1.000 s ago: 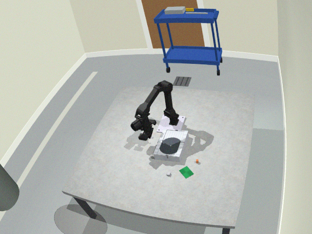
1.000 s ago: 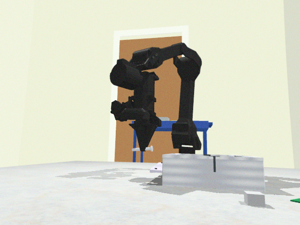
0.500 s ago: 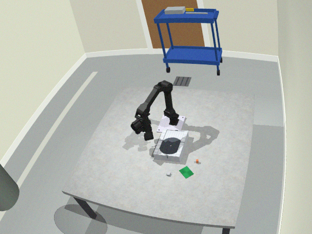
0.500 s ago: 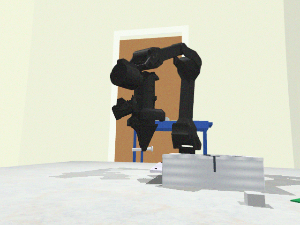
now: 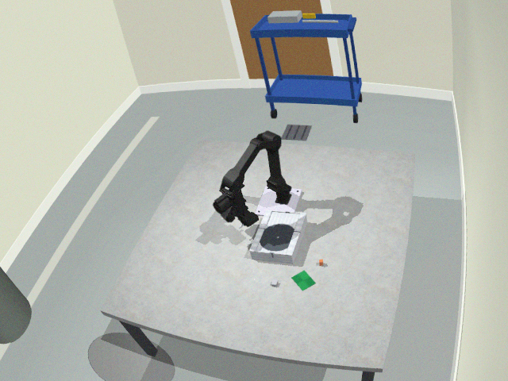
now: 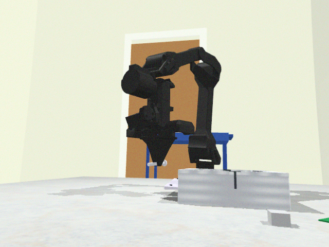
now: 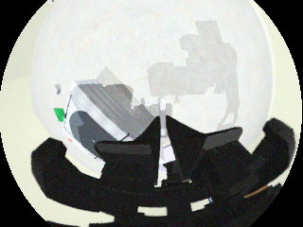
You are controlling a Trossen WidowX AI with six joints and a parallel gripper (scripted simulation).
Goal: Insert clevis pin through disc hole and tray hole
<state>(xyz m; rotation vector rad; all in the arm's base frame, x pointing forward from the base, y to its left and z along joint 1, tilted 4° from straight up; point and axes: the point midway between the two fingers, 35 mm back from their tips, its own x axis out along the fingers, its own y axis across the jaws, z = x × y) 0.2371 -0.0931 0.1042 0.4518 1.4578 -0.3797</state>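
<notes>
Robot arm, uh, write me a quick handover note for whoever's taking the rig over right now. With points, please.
Jaws [image 6: 159, 164]: shut on the pin [image 6: 152, 164] [image 7: 162, 105], held sideways, up off the table [image 5: 197, 324] [image 6: 79, 220].
Disc [image 5: 271, 242] [image 7: 81, 124]: lying in the tray [image 5: 272, 257] [image 6: 207, 188] [image 7: 101, 111].
Done: pin picked up.
Left: turn the pin upright, head on top, lower it through disc and tray, let go, back the arm clear of everything.

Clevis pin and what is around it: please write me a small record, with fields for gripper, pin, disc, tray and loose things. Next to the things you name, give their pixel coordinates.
gripper [image 5: 251, 223] [image 6: 159, 164] [image 7: 162, 119]: closed on pin, above table
pin [image 6: 152, 164] [image 7: 162, 105]: roughly level, not inserted
disc [image 5: 268, 240] [image 7: 81, 124]: in tray
tray [image 5: 272, 257] [image 6: 209, 190] [image 7: 95, 111]: on table
loose things: green square [image 5: 303, 280] [image 7: 59, 113], grey block [image 5: 274, 283] [image 6: 280, 218] [image 7: 58, 88], orange cube [image 5: 321, 262]
</notes>
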